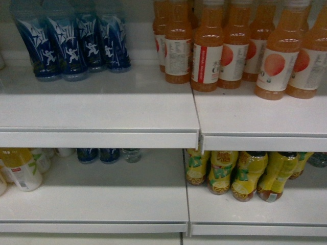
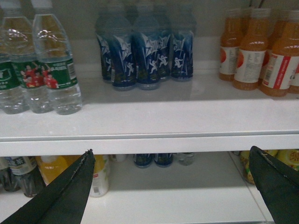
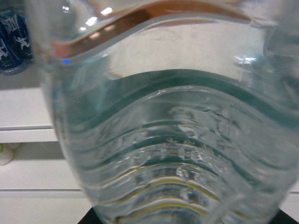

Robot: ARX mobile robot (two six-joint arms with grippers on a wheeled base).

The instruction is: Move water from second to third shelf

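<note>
A clear ribbed plastic water bottle [image 3: 177,140] fills the right wrist view almost edge to edge, its green label band curving across the middle, so it sits right against that camera. Only the fingertips of the right pincer show, either side of the bottle, so I cannot tell whether it is clamped on the bottle, though that looks likely.

Judging by the water inside, the bottle will be fairly heavy for its thin, springy wall; the ribs give some purchase, but the wet-smooth plastic can dent or slip. The ribbed waist below the label seems the best place to hold.

The left wrist view shows more clear water bottles with green football labels [image 2: 51,70] at nine o'clock on the white shelf [image 2: 154,121], dark blue sports-drink bottles [image 2: 145,56] at twelve, and the left pincer [image 2: 173,177] with its fingers [image 2: 74,186] spread wide apart, empty. The head view shows neither pincer, but it does show orange juice bottles [image 1: 240,51] at two o'clock and yellow tea bottles [image 1: 245,176] below.
</note>
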